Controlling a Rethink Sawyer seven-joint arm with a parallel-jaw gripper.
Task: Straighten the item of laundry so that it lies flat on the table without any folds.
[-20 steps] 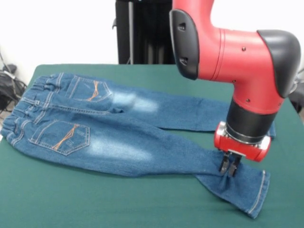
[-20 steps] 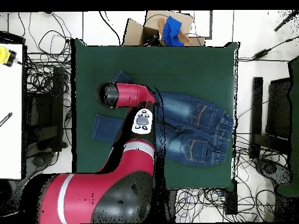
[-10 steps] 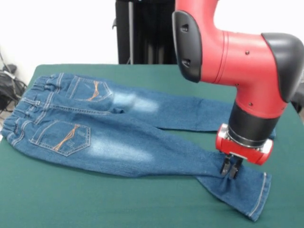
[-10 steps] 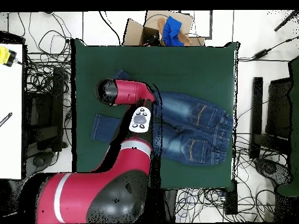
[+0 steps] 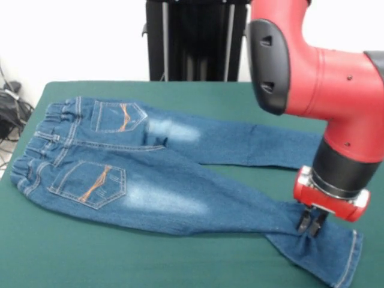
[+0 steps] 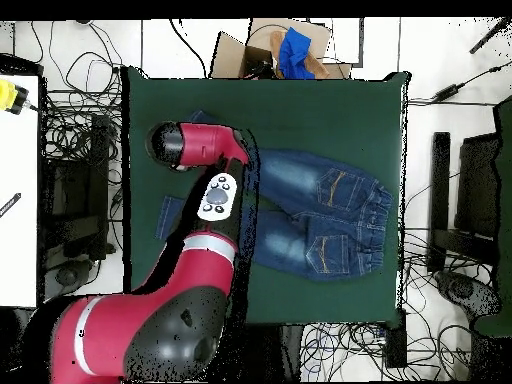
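The item of laundry (image 5: 150, 174), a small pair of blue jeans with orange-stitched back pockets, lies pockets-up on the green table (image 5: 90, 252). Its waistband is at the left in the front view and both legs run to the right. My gripper (image 5: 312, 223) is down on the near leg, just short of the hem, shut and pinching the denim. The cuff past the pinch bends toward the table's front right corner. The arm hides the far leg's end. In the overhead view the jeans (image 6: 320, 215) show on the table (image 6: 330, 110), and the arm covers the gripper.
A black stand (image 5: 192, 39) rises behind the table. In the overhead view a cardboard box (image 6: 285, 50) with blue cloth sits past the table's top edge, and cables and equipment lie on the floor on both sides.
My gripper has moved to the right in the front view with the near leg in its grip. The waist of jeans has slid right with it, and the near leg is drawn out longer.
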